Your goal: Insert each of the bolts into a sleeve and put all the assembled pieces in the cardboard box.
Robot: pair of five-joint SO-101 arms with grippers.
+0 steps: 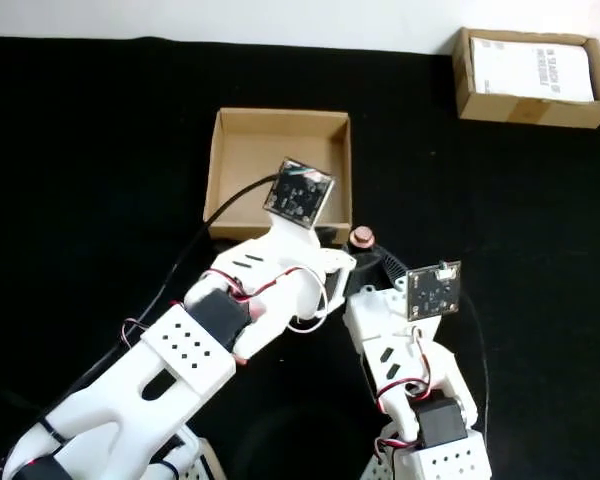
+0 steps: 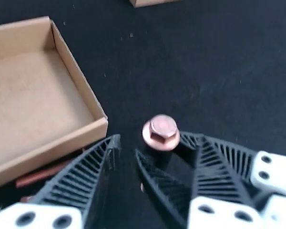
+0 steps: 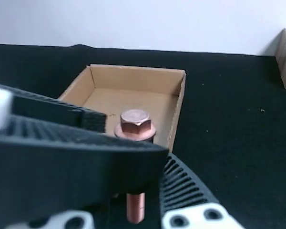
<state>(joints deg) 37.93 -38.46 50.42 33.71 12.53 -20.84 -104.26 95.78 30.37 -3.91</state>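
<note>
Right gripper [image 3: 152,155] is clamped on the bolt [image 3: 135,125], which stands upright in it. The bolt's copper-coloured hexagonal head and round flange show above the black, ribbed jaws, and its smooth shank hangs below them. Left gripper [image 1: 329,237] sits just beside the bolt, its black ribbed jaws parted around it.

Matte black and felt-like, flecked with lint, the table [image 1: 100,130] leaves wide open room to the left and right of the arms. The cardboard box [image 1: 280,165] is square, shallow, open-topped and plain brown, and lies just beyond both grippers. The bolt hangs just outside its near right corner, above the table. A second box [image 1: 533,105] of the same cardboard sits well apart at the far right edge. It holds a white printed sheet [image 1: 532,68] whose lines are too small to read. Thin copper-coloured rods [image 2: 38,177] lie on the table against the first box's outer wall. Whether they are bolts or sleeves cannot be told.
</note>
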